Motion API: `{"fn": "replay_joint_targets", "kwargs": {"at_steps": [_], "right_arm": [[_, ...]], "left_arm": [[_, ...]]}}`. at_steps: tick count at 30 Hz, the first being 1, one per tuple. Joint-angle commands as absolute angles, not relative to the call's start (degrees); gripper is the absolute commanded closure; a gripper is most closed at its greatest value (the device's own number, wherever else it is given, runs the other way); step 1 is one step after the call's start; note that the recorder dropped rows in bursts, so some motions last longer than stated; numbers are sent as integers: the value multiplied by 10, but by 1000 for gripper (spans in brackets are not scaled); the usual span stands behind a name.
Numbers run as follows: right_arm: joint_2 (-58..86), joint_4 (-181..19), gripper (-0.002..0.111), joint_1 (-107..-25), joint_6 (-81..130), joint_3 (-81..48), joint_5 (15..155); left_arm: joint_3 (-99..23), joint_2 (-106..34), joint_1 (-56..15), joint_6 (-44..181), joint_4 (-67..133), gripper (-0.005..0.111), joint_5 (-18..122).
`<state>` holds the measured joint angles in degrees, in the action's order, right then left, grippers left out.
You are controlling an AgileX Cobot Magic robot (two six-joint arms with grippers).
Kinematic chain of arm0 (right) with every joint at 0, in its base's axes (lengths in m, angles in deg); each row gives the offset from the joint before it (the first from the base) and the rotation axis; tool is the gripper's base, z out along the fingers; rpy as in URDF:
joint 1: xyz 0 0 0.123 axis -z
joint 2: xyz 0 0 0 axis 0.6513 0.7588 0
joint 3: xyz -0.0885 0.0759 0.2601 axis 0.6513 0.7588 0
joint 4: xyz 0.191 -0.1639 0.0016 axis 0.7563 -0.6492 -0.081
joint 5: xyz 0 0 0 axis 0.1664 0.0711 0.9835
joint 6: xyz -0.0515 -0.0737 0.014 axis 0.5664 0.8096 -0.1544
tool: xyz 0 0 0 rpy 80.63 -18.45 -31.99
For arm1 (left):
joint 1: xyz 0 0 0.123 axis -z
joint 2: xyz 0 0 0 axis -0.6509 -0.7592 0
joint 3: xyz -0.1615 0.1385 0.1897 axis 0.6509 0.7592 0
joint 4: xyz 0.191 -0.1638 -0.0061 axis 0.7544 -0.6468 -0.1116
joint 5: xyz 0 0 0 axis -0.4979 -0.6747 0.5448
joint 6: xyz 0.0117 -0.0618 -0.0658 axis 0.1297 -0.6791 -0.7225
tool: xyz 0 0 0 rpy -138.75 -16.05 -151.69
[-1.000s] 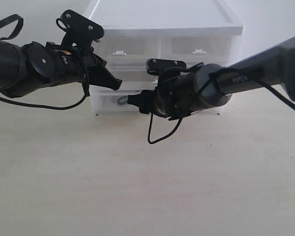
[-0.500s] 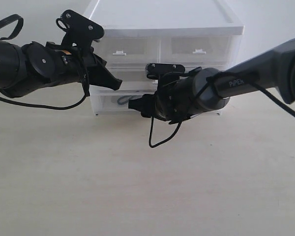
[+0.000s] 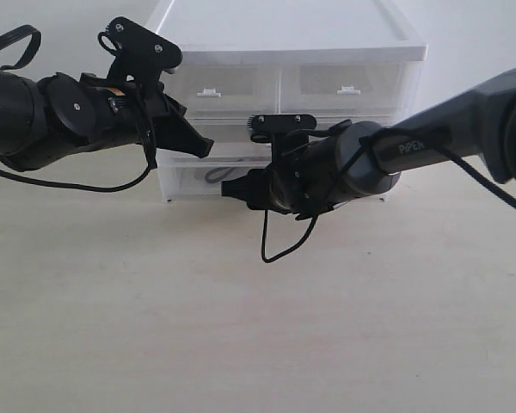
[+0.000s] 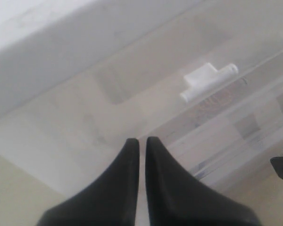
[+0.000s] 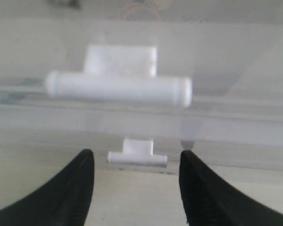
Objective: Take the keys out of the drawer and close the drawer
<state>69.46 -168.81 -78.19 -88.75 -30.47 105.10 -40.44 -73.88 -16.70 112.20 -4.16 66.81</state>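
Exterior fronts drawer unit (image 3: 284, 39); wrists close-up.

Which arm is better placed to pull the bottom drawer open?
Right. Its pincer is open with a tab handle lined up between its fingers; the left pincer is shut, with no handle in line.

The left pincer (image 4: 142, 147), its black tips nearly touching with only a slit between, is pointing at the translucent drawer unit (image 4: 80, 89), where a white tab handle (image 4: 208, 81), seemingly an upper drawer's, is jutting out, the pale surface (image 4: 9, 188) showing beside the unit.
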Motion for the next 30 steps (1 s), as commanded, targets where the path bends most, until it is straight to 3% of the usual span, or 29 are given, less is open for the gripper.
{"fn": "replay_joint_targets", "kwargs": {"at_steps": [1,14,25,30], "right_arm": [[688,-1713,57,-772,-877,-311,1078],[672,-1728,59,-772,-877,-311,1090],[672,-1730,109,-772,-857,-311,1075],[672,-1730,108,-772,-855,-311,1074]], "left_arm": [[-417,-754,-194,1119,-77,103,994],[-417,-754,-194,1119,-77,103,994],[-417,-754,-194,1119,-77,103,994],[-417,-754,-194,1119,-77,103,994]]}}
